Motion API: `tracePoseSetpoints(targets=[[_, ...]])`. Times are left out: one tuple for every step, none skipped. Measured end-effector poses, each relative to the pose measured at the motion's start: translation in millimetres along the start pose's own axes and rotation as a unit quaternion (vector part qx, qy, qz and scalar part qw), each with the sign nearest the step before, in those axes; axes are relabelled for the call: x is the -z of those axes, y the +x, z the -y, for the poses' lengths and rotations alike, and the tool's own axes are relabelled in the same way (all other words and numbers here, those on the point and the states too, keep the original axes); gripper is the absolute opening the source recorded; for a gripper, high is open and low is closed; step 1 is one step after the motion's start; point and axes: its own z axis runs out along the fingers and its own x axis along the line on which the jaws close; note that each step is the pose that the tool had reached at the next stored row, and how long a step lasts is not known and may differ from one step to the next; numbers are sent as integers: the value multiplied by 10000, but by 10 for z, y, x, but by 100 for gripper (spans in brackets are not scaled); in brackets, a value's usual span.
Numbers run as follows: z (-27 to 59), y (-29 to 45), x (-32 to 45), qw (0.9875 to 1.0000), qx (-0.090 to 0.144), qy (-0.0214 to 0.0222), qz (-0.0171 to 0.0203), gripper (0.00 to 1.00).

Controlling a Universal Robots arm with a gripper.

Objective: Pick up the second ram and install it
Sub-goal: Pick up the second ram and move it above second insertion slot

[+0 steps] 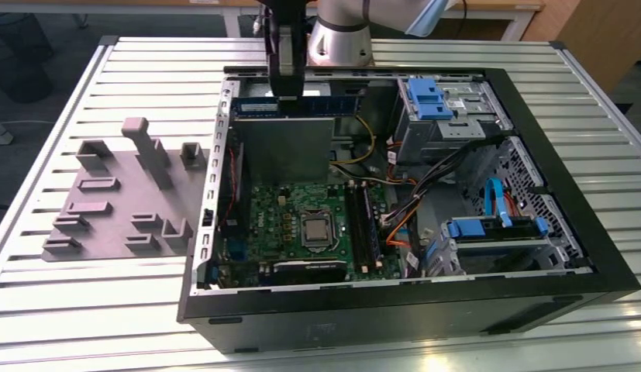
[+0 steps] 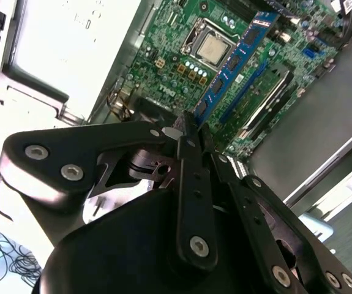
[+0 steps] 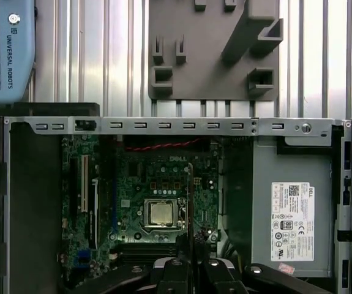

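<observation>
Pincer (image 2: 187, 131) clamped on the second ram (image 2: 234, 61), stick on edge, held aloft over open computer case (image 1: 403, 310), clear of green motherboard (image 1: 273, 205).

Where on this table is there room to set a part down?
Free: the corner of the slatted metal table bordered by the grey plastic fixture and the black computer case, at the exterior view's left; the strip along the case at the exterior view's right. Crowded: inside the case, cables, drive cages and the gripper holding the blue-green memory stick.

My gripper (image 2: 188, 131) satin black; second ram (image 2: 234, 58) glossy blue board; fixture (image 1: 113, 225) matt grey plastic; table (image 1: 82, 310) ribbed bare metal.
</observation>
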Motion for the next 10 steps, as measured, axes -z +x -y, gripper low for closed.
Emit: tracePoseSetpoints(targets=[[17, 0, 0, 10000, 0, 0, 0, 14], [33, 0, 0, 10000, 0, 0, 0, 14], [50, -1, 0, 10000, 0, 0, 0, 14], [66, -1, 0, 10000, 0, 0, 0, 14], [82, -1, 0, 10000, 0, 0, 0, 14], [100, -1, 0, 10000, 0, 0, 0, 14], [114, -1, 0, 10000, 0, 0, 0, 14], [128, -1, 0, 10000, 0, 0, 0, 14], [142, -1, -1, 10000, 0, 0, 1, 14], [156, -2, 0, 10000, 0, 0, 0, 14]])
